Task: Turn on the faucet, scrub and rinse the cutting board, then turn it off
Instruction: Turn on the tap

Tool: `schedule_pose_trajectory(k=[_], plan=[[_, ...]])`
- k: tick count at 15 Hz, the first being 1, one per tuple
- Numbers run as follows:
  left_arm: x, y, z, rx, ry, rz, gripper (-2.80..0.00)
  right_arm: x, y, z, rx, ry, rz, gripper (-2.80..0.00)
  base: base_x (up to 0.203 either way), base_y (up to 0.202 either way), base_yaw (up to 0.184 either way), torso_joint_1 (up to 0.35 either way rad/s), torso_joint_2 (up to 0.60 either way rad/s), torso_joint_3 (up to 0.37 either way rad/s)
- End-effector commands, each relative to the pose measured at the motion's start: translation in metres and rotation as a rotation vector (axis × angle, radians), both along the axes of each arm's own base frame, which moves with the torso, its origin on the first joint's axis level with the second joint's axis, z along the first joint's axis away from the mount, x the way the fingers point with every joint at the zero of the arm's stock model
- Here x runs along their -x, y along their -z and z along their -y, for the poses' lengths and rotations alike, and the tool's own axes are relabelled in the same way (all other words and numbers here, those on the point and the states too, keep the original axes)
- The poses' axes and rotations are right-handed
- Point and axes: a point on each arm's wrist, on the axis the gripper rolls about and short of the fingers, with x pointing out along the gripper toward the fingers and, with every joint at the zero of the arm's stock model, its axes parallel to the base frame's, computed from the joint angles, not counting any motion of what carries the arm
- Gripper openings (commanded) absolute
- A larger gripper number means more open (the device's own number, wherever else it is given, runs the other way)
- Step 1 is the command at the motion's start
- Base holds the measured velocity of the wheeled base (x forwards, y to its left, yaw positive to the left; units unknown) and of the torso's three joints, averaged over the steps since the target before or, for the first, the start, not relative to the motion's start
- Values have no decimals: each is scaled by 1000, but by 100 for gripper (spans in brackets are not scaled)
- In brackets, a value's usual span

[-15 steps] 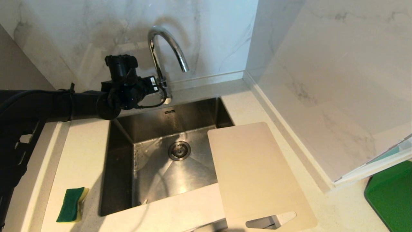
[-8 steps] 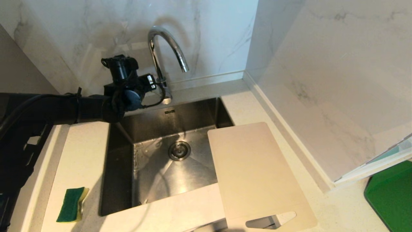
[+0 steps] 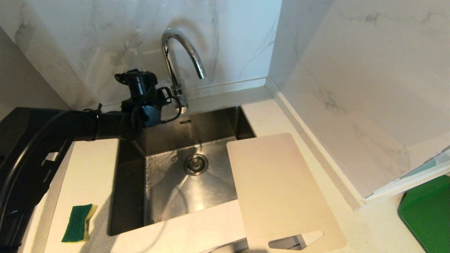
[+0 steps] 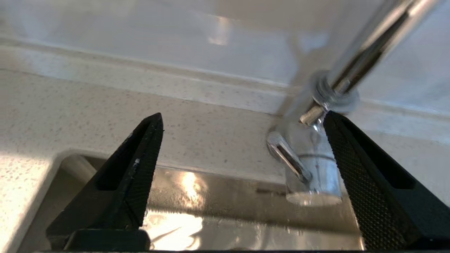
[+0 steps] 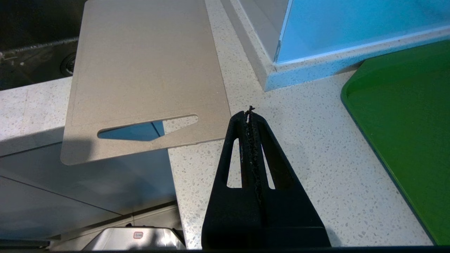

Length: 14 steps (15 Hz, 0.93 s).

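Observation:
The chrome gooseneck faucet (image 3: 175, 52) stands behind the sink. My left gripper (image 3: 171, 97) is at the faucet's base. In the left wrist view the left gripper (image 4: 242, 117) is open wide. The faucet's base (image 4: 314, 165) and its thin lever (image 4: 286, 156) stand between the fingers, close to one finger (image 4: 355, 168). The beige cutting board (image 3: 277, 189) lies flat over the sink's right rim and the counter, its handle slot nearest me. My right gripper (image 5: 249, 114) is shut and empty, over the counter beside the cutting board's (image 5: 144, 70) slot end.
A green and yellow sponge (image 3: 78, 223) lies on the counter left of the steel sink (image 3: 133, 189). A dark green flat tray (image 3: 427, 211) sits at the far right. Marble walls close in behind and on the right.
The left wrist has sunk a little and shifted right beside the faucet's base. The cutting board and the sponge have not moved.

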Motion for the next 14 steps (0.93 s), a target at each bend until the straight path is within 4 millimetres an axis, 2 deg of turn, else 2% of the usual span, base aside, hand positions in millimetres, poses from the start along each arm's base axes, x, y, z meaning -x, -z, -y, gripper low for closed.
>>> schedule_pose_trajectory(k=[1, 9, 14], plan=[[-4, 9, 3, 3, -11, 1, 0, 0, 0, 0, 0, -1, 0, -280, 0, 0, 0, 0, 0, 0], [-14, 26, -1, -2, -21, -11, 0, 0, 0, 0, 0, -2, 0, -280, 0, 0, 0, 0, 0, 0], [-14, 30, -1, 30, -34, -27, 0, 0, 0, 0, 0, -1, 0, -280, 0, 0, 0, 0, 0, 0]])
